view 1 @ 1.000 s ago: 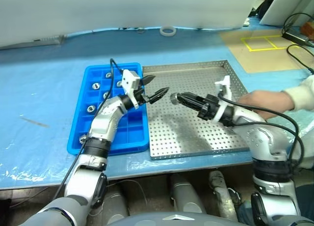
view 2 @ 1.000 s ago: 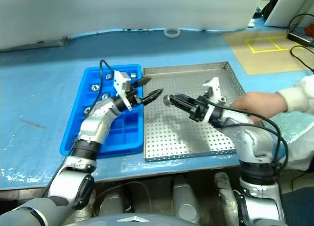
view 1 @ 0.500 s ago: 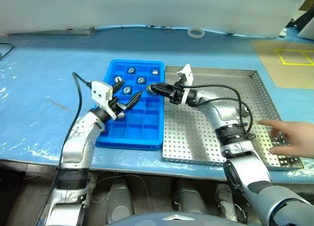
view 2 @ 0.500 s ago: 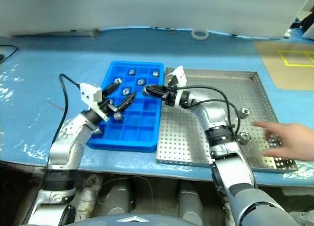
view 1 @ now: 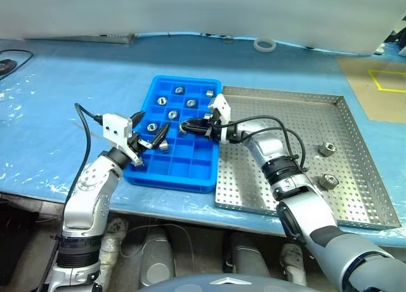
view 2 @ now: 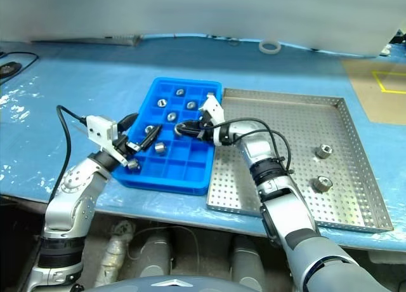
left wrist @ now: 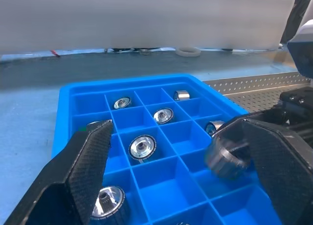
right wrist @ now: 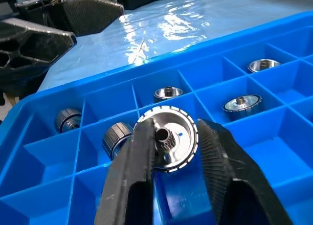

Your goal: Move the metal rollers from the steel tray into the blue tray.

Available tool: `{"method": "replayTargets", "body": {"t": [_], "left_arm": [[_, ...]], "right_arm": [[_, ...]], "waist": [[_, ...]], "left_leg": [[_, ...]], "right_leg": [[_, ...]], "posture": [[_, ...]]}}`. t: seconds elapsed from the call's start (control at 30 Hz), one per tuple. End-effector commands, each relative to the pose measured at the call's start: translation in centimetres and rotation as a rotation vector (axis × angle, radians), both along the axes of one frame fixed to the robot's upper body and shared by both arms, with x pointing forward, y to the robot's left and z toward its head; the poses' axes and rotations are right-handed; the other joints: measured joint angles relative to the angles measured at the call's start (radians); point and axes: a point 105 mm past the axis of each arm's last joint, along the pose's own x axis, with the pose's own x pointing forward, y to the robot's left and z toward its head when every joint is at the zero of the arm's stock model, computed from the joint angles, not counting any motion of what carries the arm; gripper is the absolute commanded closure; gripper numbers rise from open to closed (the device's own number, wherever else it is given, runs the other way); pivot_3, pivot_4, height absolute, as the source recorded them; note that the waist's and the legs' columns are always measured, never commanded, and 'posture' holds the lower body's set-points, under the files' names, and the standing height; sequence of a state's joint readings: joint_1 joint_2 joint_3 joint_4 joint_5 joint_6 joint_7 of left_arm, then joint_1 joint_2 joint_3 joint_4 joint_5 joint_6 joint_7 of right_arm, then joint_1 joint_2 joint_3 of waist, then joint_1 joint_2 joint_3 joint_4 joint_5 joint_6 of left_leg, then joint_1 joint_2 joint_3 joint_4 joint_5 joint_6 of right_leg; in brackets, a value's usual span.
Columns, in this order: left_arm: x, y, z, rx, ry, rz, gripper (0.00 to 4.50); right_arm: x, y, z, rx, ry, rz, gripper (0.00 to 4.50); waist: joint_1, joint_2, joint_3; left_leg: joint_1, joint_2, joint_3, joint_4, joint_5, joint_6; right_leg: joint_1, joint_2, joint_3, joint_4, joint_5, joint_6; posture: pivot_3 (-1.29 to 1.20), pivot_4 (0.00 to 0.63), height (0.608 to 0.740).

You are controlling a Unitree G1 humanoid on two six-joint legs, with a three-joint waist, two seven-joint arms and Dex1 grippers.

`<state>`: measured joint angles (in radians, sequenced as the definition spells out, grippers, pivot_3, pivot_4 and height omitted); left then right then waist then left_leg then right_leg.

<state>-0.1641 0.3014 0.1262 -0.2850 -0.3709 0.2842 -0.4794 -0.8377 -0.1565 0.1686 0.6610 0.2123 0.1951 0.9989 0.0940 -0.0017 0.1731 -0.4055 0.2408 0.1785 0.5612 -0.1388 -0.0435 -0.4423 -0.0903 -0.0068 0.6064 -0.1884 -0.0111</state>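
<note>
The worktop (view 1: 57, 70), covered in blue sheeting, carries the steel tray (view 1: 298, 159) with the blue tray (view 1: 190, 171) touching its left rim. The whole view has swung leftward since a second ago, so both trays now sit further right in the picture; that is the camera, not the trays. The person's hand that reached over the steel tray's right side earlier is gone, and two metal rollers (view 1: 325, 148) lie there on the perforated floor, well apart from the robot's arms. The right pincer (view 1: 185, 127), which a second ago hung over the steel tray, is now above the blue tray's middle compartments. In the right wrist view a roller (right wrist: 166, 137) sits between its fingers (right wrist: 134, 186); whether it is gripped or already released I cannot tell. The left pincer (view 1: 151, 141) has pulled back from the trays' shared edge to the blue tray's left side, jaws wide and empty. Several rollers (left wrist: 142, 147) rest singly in the blue tray's compartments.
</note>
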Motion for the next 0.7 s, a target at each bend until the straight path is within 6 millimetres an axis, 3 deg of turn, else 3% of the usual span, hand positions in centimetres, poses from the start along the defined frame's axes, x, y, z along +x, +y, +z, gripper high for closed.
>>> {"method": "replayTargets", "body": {"t": [0.03,0.1,0.23,0.33,0.4,0.7], "left_arm": [[0.3,-0.9,1.1,-0.011,-0.038,-0.044,0.00],[0.7,-2.1,1.0,-0.016,-0.033,-0.092,0.00],[1.6,-5.0,0.9,-0.027,-0.026,-0.212,0.00],[2.6,-7.3,0.9,-0.025,-0.025,-0.322,0.00],[3.3,-9.0,1.1,-0.026,-0.026,-0.407,0.00],[3.9,-14.5,0.7,-0.027,-0.016,-0.663,0.00]], "right_arm": [[0.8,-0.9,0.9,-0.004,-0.052,-0.050,1.76],[1.3,-2.2,1.2,-0.006,-0.076,-0.102,1.08],[2.4,-5.9,2.0,0.007,-0.131,-0.263,1.08],[2.2,-9.8,2.0,-0.010,-0.146,-0.393,1.08],[1.3,-13.2,1.9,-0.026,-0.155,-0.506,1.08],[-3.7,-23.0,2.6,-0.102,-0.167,-0.871,1.08]], "waist": [[0.001,0.000,0.000],[0.001,0.000,0.000],[-0.003,0.000,0.000],[-0.017,0.000,0.000],[-0.032,0.000,0.000],[-0.149,0.000,0.000]], "left_leg": [[0.000,0.000,0.000,0.000,0.000,0.000],[0.000,0.000,0.000,0.000,0.000,0.000],[0.000,-0.002,0.000,0.001,0.000,0.000],[0.000,-0.002,0.001,0.001,0.000,0.000],[0.000,-0.002,0.001,0.001,0.000,0.000],[0.002,-0.004,0.006,0.003,-0.003,0.006]], "right_leg": [[0.000,0.000,0.000,0.000,0.000,0.000],[0.000,0.000,0.000,0.000,0.000,0.000],[0.002,0.000,0.001,0.000,0.000,0.000],[0.001,0.001,0.002,0.000,0.000,0.000],[0.001,0.001,0.003,-0.001,0.000,0.001],[0.001,0.002,0.010,-0.002,-0.001,0.003]], "posture": [[0.04,0.150,0.740],[-0.01,0.150,0.740],[-0.15,0.150,0.740],[-0.23,0.150,0.740],[-0.36,0.150,0.740],[-0.63,0.150,0.740]]}}
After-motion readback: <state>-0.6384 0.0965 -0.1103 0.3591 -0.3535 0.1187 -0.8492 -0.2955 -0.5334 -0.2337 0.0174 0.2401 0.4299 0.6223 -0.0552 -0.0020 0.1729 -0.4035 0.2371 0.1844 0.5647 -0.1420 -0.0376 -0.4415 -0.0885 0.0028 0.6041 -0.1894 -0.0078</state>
